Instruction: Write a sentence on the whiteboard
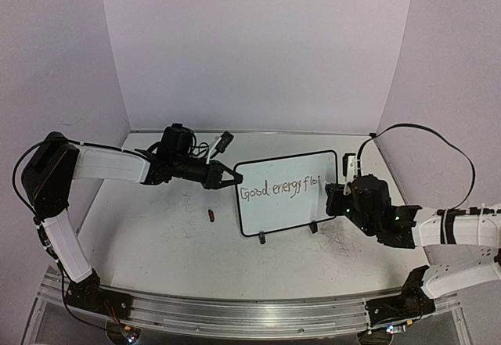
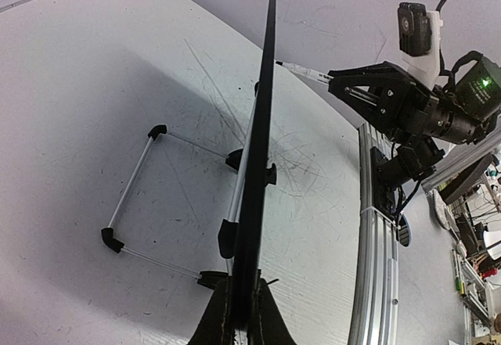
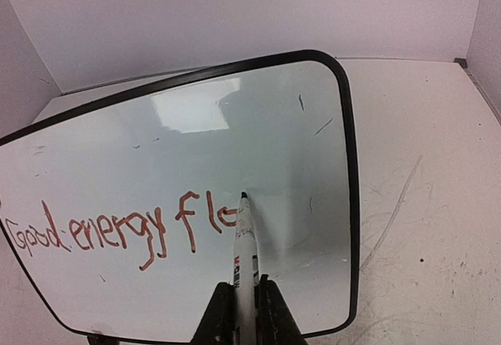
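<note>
While my left gripper clamps the whiteboard edge, my right gripper pinches one marker. Tip touches whiteboard; sentence reads "Good energy flo".

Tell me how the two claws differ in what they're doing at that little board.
The left gripper pinches the whiteboard by its edge; the right gripper pinches a marker. The left gripper meets the board edge-on, while the right gripper faces its front, marker tip at the end of the sentence, after "flo". Both are black, two-fingered and shut on something.
</note>
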Controlling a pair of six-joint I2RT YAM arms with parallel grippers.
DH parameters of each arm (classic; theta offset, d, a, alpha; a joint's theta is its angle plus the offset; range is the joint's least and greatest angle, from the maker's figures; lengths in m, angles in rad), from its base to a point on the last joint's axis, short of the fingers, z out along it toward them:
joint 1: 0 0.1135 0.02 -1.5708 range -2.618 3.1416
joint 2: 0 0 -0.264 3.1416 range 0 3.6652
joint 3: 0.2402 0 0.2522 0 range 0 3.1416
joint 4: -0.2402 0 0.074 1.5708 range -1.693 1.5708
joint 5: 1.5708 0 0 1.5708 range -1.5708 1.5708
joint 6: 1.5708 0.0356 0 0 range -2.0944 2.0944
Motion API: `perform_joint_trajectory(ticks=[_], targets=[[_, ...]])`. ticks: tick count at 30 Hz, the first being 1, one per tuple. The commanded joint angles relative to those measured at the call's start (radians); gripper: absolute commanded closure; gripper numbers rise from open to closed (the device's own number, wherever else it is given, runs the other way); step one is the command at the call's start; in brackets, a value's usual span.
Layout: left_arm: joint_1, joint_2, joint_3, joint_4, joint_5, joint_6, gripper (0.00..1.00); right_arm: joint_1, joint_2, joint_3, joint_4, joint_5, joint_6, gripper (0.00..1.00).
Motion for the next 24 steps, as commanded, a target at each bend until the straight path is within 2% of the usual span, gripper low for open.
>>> perform_joint_trajectory(ticks=[1,24], targets=[[-0.009,-0.011,-0.006,-0.044,-0.048,0.031,1.0,-0.004,0.02,0.04,0.027,0.018,-0.012,1.0],[-0.01,-0.016,-0.007,-0.046,-0.051,0.033,1.0,-0.008,0.014,-0.009,-0.011,-0.003,0.049,1.0]])
